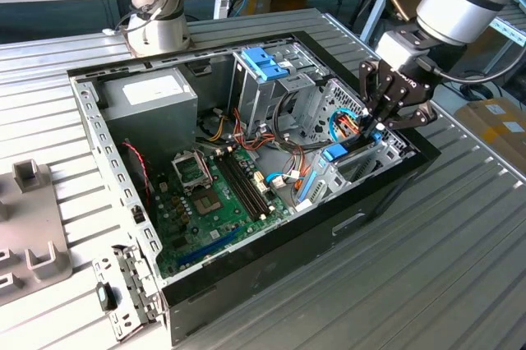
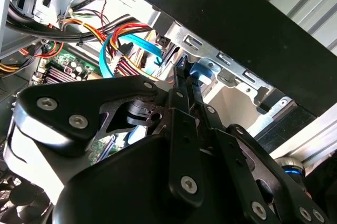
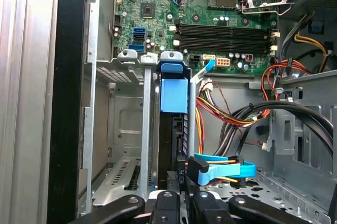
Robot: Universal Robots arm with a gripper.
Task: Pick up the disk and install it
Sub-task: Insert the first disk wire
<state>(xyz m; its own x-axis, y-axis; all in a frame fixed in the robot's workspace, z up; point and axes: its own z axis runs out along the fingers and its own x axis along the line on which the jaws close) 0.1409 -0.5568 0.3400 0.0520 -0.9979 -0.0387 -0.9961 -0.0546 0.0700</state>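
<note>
Claw (image 1: pixel 380 124) of mine sits pinched narrowly on the disk's (image 3: pixel 174 129) rear edge, disk standing edgewise below it in the drive bay (image 3: pixel 124 129).

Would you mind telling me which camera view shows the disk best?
The first wrist view: the disk stands on edge in its metal bay, blue carrier end facing the camera. The exterior view shows its blue end under the gripper; the second wrist view, a blue sliver.

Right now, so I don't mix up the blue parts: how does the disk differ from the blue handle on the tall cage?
The disk stands on edge in a bay slot; the blue handle lies atop its cage. The gripper is at the disk, far from the handle. Both show blue plastic.
</note>
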